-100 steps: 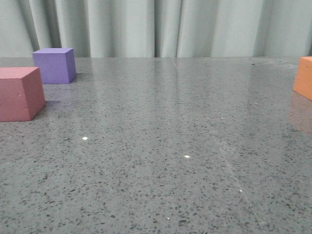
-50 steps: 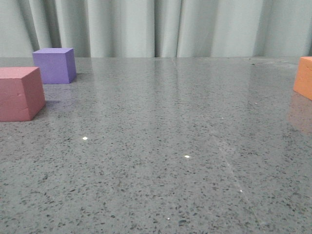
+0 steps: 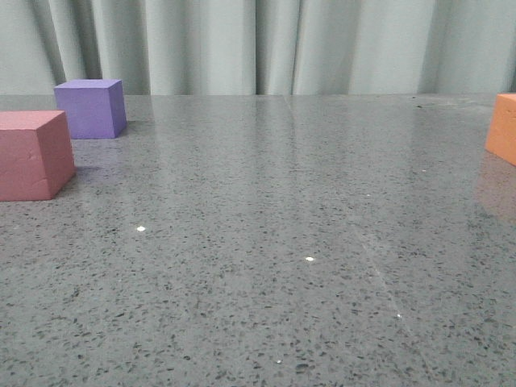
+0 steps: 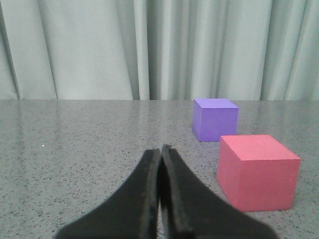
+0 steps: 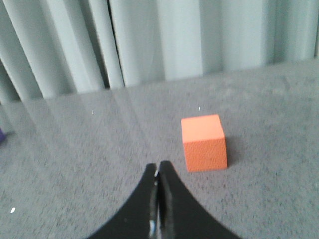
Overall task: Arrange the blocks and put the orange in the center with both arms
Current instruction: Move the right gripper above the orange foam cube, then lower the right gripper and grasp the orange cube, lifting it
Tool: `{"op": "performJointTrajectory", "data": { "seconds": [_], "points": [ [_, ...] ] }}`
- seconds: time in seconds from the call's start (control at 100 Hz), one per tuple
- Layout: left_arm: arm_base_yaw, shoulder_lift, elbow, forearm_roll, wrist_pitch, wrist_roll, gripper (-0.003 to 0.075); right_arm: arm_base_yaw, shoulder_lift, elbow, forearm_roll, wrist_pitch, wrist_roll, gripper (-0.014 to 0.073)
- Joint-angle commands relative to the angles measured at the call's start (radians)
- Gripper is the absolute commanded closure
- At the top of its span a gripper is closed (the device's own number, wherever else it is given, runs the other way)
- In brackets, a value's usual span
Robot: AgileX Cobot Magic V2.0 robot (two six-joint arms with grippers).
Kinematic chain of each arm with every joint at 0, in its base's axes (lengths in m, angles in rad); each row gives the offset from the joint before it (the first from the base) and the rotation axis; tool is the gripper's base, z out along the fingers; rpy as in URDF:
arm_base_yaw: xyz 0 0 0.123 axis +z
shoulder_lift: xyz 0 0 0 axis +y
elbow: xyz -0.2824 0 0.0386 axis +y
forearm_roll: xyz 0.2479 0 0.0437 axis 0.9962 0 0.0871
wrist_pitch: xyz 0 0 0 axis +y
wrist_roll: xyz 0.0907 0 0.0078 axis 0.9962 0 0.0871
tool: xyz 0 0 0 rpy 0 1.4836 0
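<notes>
Front view: the speckled grey table [image 3: 274,242] carries three foam cubes. The pink-red cube [image 3: 32,155] sits at the left edge, with the purple cube [image 3: 91,108] just behind it and a little to the right, the two apart. The orange cube [image 3: 503,127] stands well apart at the far right edge, partly cut off. A pale curtain [image 3: 258,44] hangs behind. Neither arm shows here.

In the left wrist view the left pincer [image 4: 160,149] has its fingers pressed together, holding nothing, near the pink-red cube. In the right wrist view the right pincer [image 5: 157,167] is likewise closed and empty, the orange cube resting on the table just beyond it.
</notes>
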Motion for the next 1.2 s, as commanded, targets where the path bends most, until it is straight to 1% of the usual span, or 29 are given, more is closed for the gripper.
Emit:
{"op": "performJointTrajectory", "data": {
  "seconds": [0.0, 0.1, 0.22, 0.42, 0.49, 0.54, 0.61, 0.65, 0.66, 0.68, 0.71, 0.72, 0.73, 0.75, 0.76, 0.79, 0.8, 0.87, 0.99, 1.19],
  "points": [
    [0.003, -0.034, 0.057, -0.008, -0.076, 0.000, 0.0739, 0.001, 0.137, -0.147, 0.004, 0.066, -0.004, 0.0661],
    [0.003, -0.034, 0.057, -0.008, -0.076, 0.000, 0.0739, 0.001, 0.288, -0.288, 0.003, 0.189, -0.004, 0.0661],
    [0.003, -0.034, 0.057, -0.008, -0.076, 0.000, 0.0739, 0.001, 0.463, -0.404, 0.003, 0.262, -0.004, 0.0661],
    [0.003, -0.032, 0.057, -0.008, -0.076, 0.000, 0.0739, 0.001, 0.685, -0.467, -0.011, 0.248, -0.004, 0.0659],
    [0.003, -0.032, 0.057, -0.008, -0.076, 0.000, 0.0739, 0.001, 0.740, -0.467, -0.012, 0.227, -0.004, 0.0641],
    [0.003, -0.032, 0.057, -0.008, -0.076, 0.000, 0.0739, 0.001, 0.772, -0.467, -0.012, 0.224, -0.004, 0.0597],
    [0.003, -0.032, 0.057, -0.008, -0.076, 0.000, 0.0739, 0.001, 0.807, -0.467, -0.012, 0.223, -0.004, 0.0482],
    [0.003, -0.032, 0.057, -0.008, -0.076, 0.000, 0.0739, 0.001, 0.823, -0.467, -0.012, 0.219, -0.004, 0.0380],
    [0.003, -0.032, 0.057, -0.008, -0.076, 0.000, 0.0739, 0.001, 0.825, -0.467, -0.012, 0.220, -0.004, 0.0340],
    [0.003, -0.032, 0.057, -0.008, -0.076, 0.000, 0.0739, 0.001, 0.830, -0.467, -0.012, 0.216, -0.004, 0.0299],
    [0.003, -0.032, 0.057, -0.008, -0.076, 0.000, 0.0739, 0.001, 0.835, -0.467, -0.012, 0.205, -0.006, 0.0186],
    [0.003, -0.032, 0.057, -0.008, -0.076, 0.000, 0.0739, 0.001, 0.835, -0.467, -0.012, 0.201, -0.007, 0.0162],
    [0.003, -0.032, 0.057, -0.008, -0.076, 0.000, 0.0739, 0.001, 0.836, -0.467, -0.014, 0.198, -0.008, 0.0114],
    [0.003, -0.032, 0.057, -0.008, -0.076, 0.000, 0.0739, 0.001, 0.837, -0.467, -0.015, 0.188, -0.009, 0.0067],
    [0.003, -0.032, 0.057, -0.008, -0.076, 0.000, 0.0739, 0.001, 0.837, -0.467, -0.015, 0.181, -0.009, 0.0020],
    [0.003, -0.032, 0.057, -0.008, -0.076, 0.000, 0.0739, 0.001, 0.837, -0.467, -0.015, 0.166, -0.009, -0.0068],
    [0.003, -0.032, 0.057, -0.008, -0.076, 0.000, 0.0739, 0.001, 0.837, -0.467, -0.017, 0.162, -0.010, -0.0075],
    [0.003, -0.032, 0.057, -0.008, -0.076, 0.000, 0.0739, 0.001, 0.837, -0.467, -0.020, 0.122, -0.017, -0.0041],
    [0.003, -0.032, 0.057, -0.008, -0.076, 0.000, 0.0739, 0.001, 0.838, -0.468, -0.056, 0.074, -0.045, -0.0041],
    [0.003, -0.032, 0.057, -0.008, -0.076, 0.000, 0.0739, 0.000, 0.922, -0.550, -0.159, 0.074, -0.047, -0.0041]
  ]
}}
